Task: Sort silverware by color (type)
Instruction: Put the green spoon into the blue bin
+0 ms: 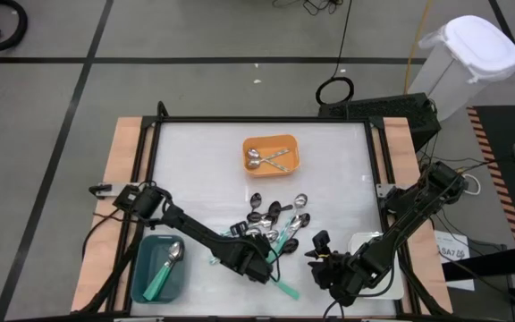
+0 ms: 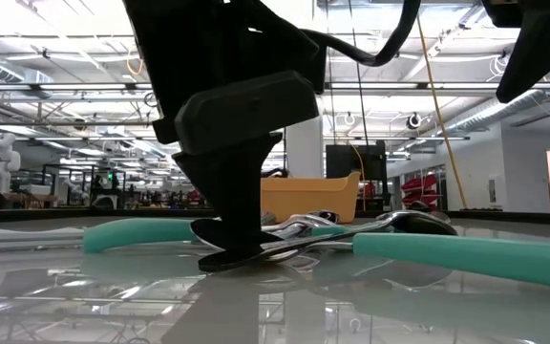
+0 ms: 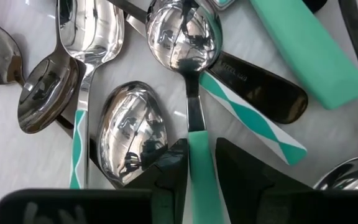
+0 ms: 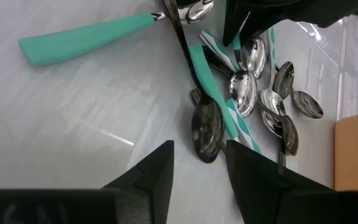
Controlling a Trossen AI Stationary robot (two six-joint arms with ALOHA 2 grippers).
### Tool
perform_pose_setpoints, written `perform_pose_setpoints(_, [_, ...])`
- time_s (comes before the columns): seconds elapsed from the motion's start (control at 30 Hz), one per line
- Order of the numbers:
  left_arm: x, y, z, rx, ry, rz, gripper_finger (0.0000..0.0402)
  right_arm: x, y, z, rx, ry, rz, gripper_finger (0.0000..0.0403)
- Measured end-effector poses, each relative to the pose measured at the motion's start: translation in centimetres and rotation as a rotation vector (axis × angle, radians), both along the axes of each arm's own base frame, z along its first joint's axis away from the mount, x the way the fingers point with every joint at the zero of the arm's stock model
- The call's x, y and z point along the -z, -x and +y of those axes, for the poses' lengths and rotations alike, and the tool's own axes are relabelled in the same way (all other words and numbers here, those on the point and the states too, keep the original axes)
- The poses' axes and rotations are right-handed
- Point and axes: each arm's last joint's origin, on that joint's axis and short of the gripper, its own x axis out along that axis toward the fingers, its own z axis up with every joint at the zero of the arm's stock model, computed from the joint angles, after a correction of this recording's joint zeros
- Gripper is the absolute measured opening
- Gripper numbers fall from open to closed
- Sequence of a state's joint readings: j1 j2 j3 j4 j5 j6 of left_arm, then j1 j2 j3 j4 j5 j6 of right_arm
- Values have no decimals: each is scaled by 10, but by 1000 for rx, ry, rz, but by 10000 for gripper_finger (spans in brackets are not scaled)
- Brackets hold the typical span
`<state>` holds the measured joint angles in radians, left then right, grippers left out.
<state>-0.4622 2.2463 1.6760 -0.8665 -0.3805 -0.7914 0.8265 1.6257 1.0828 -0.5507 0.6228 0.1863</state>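
Teal-handled spoon [image 3: 199, 155] in the pile, handle between the left pincer [image 3: 201, 180] fingers.

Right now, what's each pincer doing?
Left pincer: part open around a teal-handled spoon's handle in the pile.
Right pincer: open, empty, hovering beside the pile.

Orange tray [image 1: 286, 143], teal tray [image 1: 141, 268], white bin [image 1: 468, 58]
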Motion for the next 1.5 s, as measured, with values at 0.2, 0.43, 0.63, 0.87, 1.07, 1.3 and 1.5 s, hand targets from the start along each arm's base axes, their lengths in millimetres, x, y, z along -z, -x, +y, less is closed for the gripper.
perform_pose_setpoints(0.2, [1,0,0,17,2,6,67,0,0,0,0,0,0,139])
perform_pose_setpoints(0.43, [1,0,0,22,0,9,36,0,0,0,0,0,0,139])
perform_pose_setpoints(0.63, [-4,-2,-3,40,-3,12,36,0,0,0,-1,1,0,139])
perform_pose_setpoints(0.87, [-29,-10,-15,74,20,-20,35,0,0,0,-2,2,0,139])
perform_pose_setpoints(1.07, [-62,-12,-28,89,-19,-88,35,0,0,0,-3,2,0,139])
perform_pose_setpoints(1.3, [-102,-7,-53,134,-79,-210,35,0,-1,-1,-8,31,-12,139])
perform_pose_setpoints(1.5, [-117,3,-73,171,-128,-289,35,-3,-4,-3,66,64,-102,139])
